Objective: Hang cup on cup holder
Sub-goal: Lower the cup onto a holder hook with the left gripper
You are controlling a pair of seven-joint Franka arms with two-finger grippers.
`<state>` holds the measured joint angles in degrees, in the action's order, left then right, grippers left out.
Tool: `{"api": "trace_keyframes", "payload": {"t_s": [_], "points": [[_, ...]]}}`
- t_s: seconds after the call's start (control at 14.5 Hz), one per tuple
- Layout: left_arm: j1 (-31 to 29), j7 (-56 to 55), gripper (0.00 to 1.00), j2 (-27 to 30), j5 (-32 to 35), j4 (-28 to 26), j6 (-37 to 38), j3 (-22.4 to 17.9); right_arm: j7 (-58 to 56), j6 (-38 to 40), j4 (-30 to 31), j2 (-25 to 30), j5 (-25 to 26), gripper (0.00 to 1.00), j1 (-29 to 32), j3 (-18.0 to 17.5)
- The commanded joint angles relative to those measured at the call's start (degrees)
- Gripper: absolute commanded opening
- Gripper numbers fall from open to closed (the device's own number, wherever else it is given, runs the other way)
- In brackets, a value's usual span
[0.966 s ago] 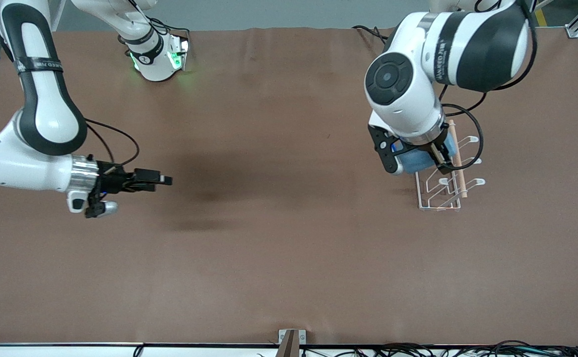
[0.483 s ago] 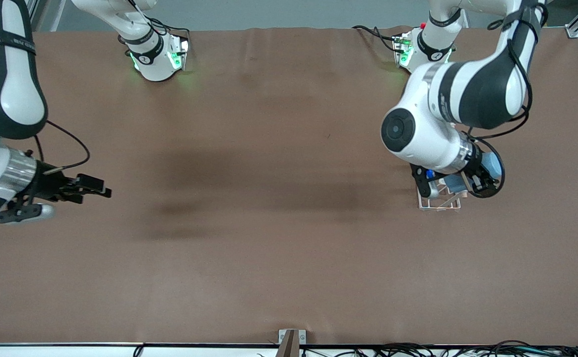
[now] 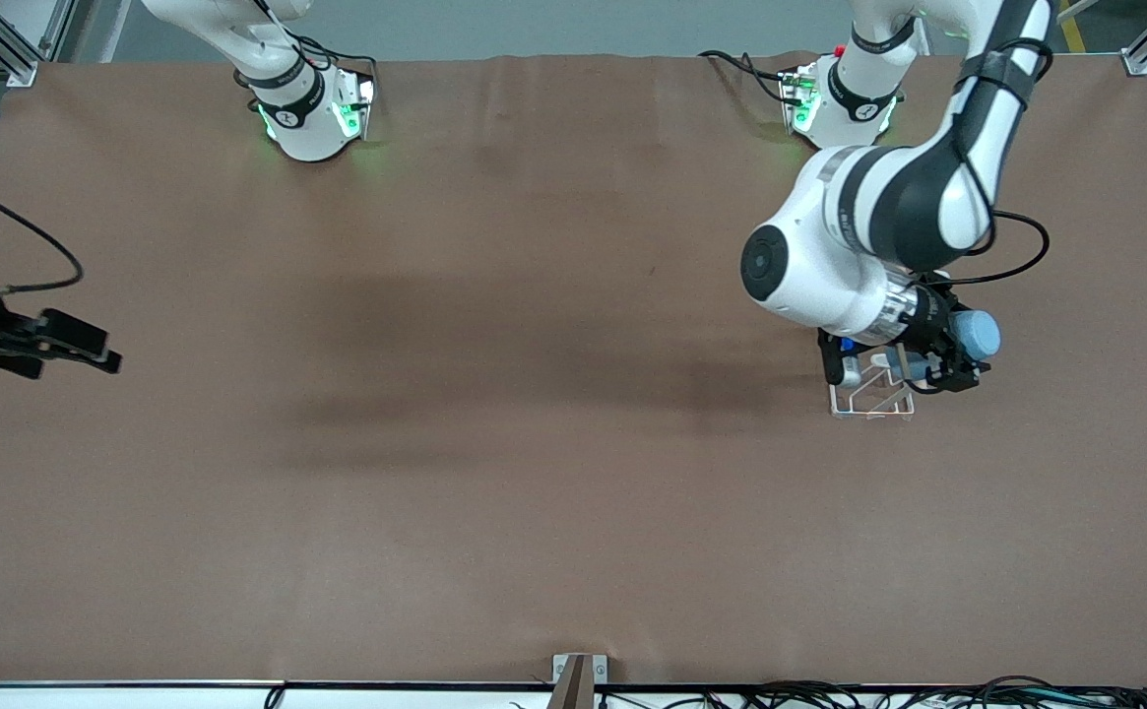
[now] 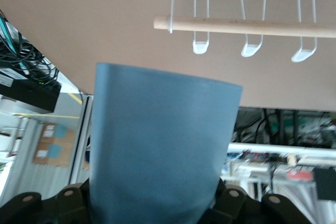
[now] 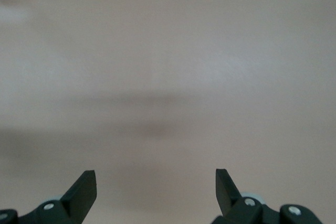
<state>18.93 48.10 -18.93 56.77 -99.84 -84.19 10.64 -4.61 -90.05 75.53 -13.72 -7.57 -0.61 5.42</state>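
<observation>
left arm: bent down over cup holder (image 3: pixel 870 399), wrist tipped sideways
left gripper (image 3: pixel 937 356): clamped on cup (image 3: pixel 977 333), over holder
right gripper (image 3: pixel 71 347): fingers spread, empty, moving off over table (image 3: pixel 534 443) at right arm's end

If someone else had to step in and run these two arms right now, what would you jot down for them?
Left gripper: shut on the light blue cup, holding it in the air over the cup holder.
Right gripper: open and holding nothing, still moving away over bare table at the right arm's end.
Cup holder: white wire rack with a wooden dowel on top, standing toward the left arm's end of the table; no cup shows on the prongs in view.
Done: the cup is picked up and brought to the rack.
Left: slip the cup over a prong, let go, pull the left arm away.
</observation>
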Motion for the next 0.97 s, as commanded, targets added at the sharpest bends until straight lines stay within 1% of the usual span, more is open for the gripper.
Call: {"api": "trace_keyframes", "payload": {"t_s": [0.0,0.14,0.21,0.34,0.62,0.76,0.9], "points": [[0.31,-2.91,0.63,2.15,3.78,-5.88,-1.06,0.61,1.18,8.64,-3.37,2.1,2.28,1.0,0.96,-0.41],[0.4,-5.03,0.63,1.36,4.66,-6.51,-1.06,1.92,1.88,8.66,-3.03,4.57,7.63,1.0,0.52,-0.93],[0.4,-5.21,0.63,1.09,5.01,-6.51,-1.06,2.1,2.75,8.49,-1.63,6.06,8.7,1.0,0.52,-0.94],[0.49,-6.7,0.63,-0.13,5.72,-6.42,-1.06,2.1,3.29,8.31,1.44,8.87,8.71,1.0,0.52,-0.94],[-0.3,-9.95,0.63,-3.3,7.91,-6.43,-0.62,2.1,3.73,2.17,12.94,16.69,8.71,1.0,0.61,-0.94],[-0.48,-10.75,0.63,-4.52,8.09,-6.16,-0.62,2.02,3.64,2.33,12.36,16.71,8.18,1.0,0.78,-0.94],[0.31,-14.33,0.63,-5.94,8.18,-6.07,-0.45,2.01,3.55,2.59,11.13,16.36,8.09,1.0,1.05,-0.85]]}}
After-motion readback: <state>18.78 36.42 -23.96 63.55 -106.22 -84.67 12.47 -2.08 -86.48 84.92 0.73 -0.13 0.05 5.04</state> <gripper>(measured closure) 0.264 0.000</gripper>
